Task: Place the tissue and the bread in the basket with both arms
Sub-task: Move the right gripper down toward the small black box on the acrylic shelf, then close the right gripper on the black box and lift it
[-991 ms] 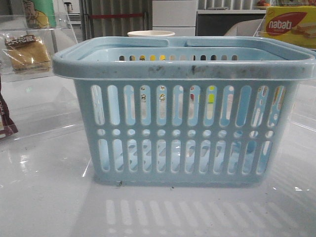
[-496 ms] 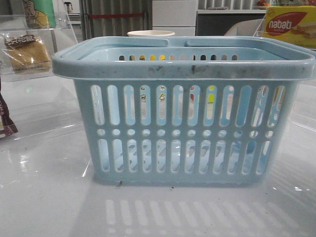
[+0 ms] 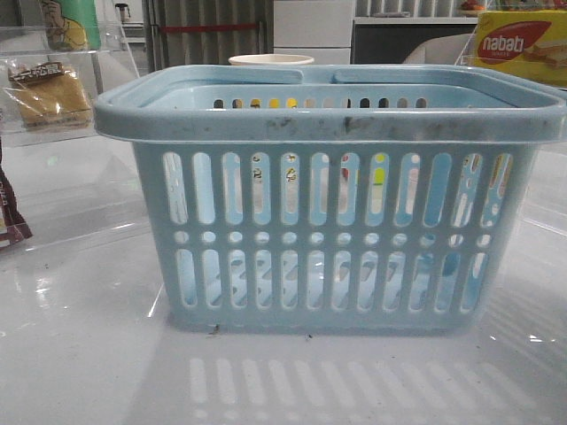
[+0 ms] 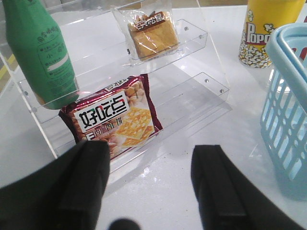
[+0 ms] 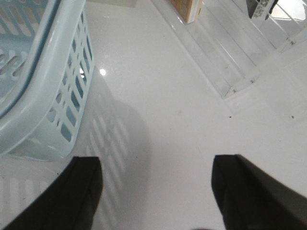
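Note:
The light-blue basket (image 3: 328, 195) stands in the middle of the table; it also shows in the left wrist view (image 4: 288, 110) and the right wrist view (image 5: 38, 72). The bread (image 4: 151, 36), golden-brown in a clear wrapper, lies on the upper step of a clear acrylic shelf; in the front view it is at the far left (image 3: 49, 93). My left gripper (image 4: 151, 167) is open and empty, over the table in front of that shelf. My right gripper (image 5: 156, 177) is open and empty, over bare table beside the basket. A dark item (image 5: 259, 7) sits on the right-hand shelf; I cannot tell if it is the tissue.
On the left shelf (image 4: 192, 91) are a green bottle (image 4: 41, 52) and a dark red cracker packet (image 4: 112, 117). A yellow popcorn cup (image 4: 266, 31) stands behind the basket. A yellow-red nabati box (image 3: 518, 44) sits on the right clear shelf (image 5: 230, 62).

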{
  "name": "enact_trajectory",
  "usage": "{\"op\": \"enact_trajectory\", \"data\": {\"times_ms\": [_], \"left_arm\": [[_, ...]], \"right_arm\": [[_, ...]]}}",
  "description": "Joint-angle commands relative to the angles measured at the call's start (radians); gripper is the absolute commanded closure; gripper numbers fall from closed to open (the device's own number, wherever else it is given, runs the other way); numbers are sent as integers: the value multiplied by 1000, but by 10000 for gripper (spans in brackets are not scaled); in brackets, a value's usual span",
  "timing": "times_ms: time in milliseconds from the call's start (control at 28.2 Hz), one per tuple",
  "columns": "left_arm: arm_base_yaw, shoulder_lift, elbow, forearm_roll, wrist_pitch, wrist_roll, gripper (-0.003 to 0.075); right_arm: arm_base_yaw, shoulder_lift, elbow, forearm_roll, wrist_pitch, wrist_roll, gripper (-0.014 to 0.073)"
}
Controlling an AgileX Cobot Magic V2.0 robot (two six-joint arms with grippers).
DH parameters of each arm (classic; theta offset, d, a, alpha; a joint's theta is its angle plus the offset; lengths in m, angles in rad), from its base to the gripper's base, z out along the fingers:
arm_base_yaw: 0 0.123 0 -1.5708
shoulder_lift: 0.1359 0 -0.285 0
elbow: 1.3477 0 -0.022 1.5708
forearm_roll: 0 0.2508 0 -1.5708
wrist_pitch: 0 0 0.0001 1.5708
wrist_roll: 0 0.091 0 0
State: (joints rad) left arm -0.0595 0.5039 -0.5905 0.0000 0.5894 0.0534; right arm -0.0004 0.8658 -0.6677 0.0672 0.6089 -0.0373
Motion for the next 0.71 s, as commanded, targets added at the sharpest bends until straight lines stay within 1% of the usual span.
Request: {"op": "enact_trajectory", "data": {"times_ms": [0,319,425,673], "left_arm": [[-7,12,-31,-5,-82,-5,281],[-7,12,-31,-5,-82,-5,340],[-7,12,-31,-5,-82,-5,340],[-7,12,-31,-5,-82,-5,340]], "right_arm": [[-30,57,-75,-5,-99,31,1],[-202,300,-304,-5,-78,37,1],[-220,394,-396,-5,-80,37,1],[-221,601,-592,-11,-76,37,1]]}}
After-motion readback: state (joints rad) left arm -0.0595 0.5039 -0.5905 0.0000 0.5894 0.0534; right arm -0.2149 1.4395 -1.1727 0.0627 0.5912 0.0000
